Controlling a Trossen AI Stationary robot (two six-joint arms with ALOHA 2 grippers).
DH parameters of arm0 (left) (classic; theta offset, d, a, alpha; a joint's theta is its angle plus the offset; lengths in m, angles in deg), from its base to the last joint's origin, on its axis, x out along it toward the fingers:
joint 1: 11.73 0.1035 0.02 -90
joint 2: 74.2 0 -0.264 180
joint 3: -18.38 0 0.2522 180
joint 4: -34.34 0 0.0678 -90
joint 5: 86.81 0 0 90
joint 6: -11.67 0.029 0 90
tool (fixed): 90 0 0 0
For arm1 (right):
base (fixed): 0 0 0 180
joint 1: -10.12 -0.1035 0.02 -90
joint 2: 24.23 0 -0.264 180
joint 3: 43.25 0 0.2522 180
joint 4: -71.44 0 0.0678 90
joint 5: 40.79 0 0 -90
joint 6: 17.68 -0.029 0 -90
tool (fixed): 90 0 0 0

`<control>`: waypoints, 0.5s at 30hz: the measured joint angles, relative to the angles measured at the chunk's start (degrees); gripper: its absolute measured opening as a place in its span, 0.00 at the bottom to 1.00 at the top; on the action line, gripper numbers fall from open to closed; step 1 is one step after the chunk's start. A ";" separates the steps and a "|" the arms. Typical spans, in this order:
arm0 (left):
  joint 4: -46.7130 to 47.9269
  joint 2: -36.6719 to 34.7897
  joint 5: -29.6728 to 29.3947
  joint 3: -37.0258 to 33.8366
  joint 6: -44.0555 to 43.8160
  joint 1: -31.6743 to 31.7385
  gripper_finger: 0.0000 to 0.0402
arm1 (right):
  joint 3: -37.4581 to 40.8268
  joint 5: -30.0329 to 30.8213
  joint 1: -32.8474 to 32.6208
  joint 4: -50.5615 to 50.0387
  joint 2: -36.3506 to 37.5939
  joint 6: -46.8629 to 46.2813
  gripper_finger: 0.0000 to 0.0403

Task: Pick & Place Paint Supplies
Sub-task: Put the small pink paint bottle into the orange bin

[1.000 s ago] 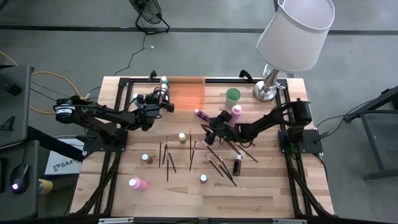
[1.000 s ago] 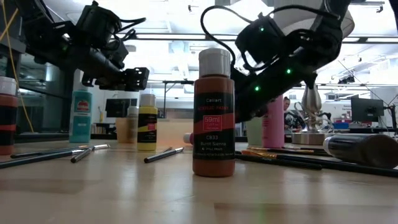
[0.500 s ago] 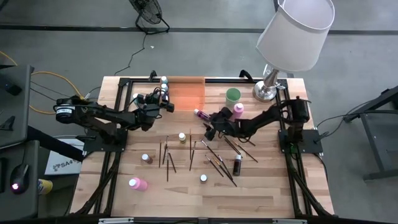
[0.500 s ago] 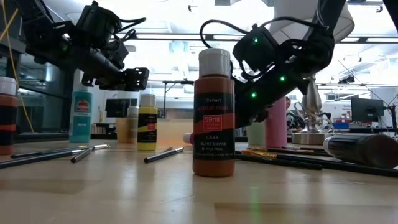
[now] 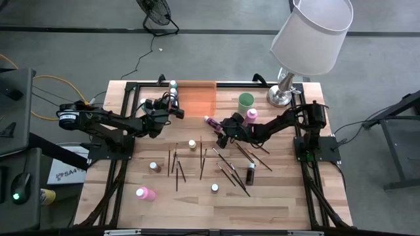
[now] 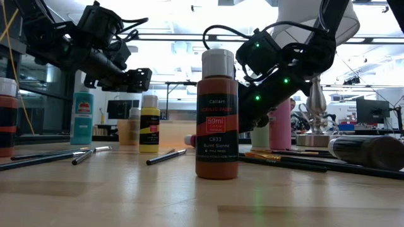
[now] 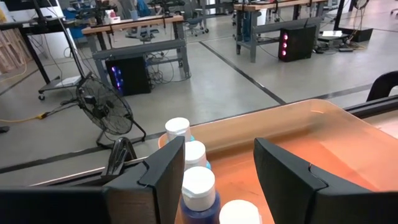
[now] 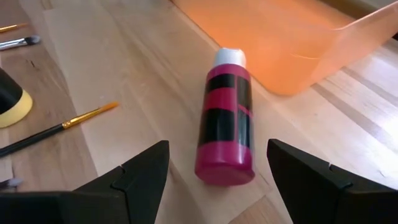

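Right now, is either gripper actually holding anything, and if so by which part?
Nothing is held. The right gripper is open around the lying magenta bottle without touching it; the left gripper is open above the bottles in the orange tray.

The left arm reaches from the left edge toward upper centre, its left gripper (image 5: 176, 111) held above the table, fingers (image 7: 163, 176) apart and empty. The right arm stretches leftward from the right, its right gripper (image 5: 221, 139) low at centre, fingers (image 8: 140, 172) spread wide.

R gripper (image 5: 222, 133) near magenta bottle (image 5: 212, 120).
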 joint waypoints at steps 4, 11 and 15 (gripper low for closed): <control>0.00 0.00 0.28 0.00 0.00 0.00 0.46 | 0.00 -0.46 0.00 0.02 0.00 0.85 0.66; 0.00 0.00 0.35 0.00 -0.02 0.00 0.46 | 0.00 -2.83 -0.02 0.53 0.02 3.19 0.66; 0.00 0.00 0.38 0.00 0.00 0.00 0.46 | 0.00 -1.65 0.11 0.70 0.02 4.14 0.66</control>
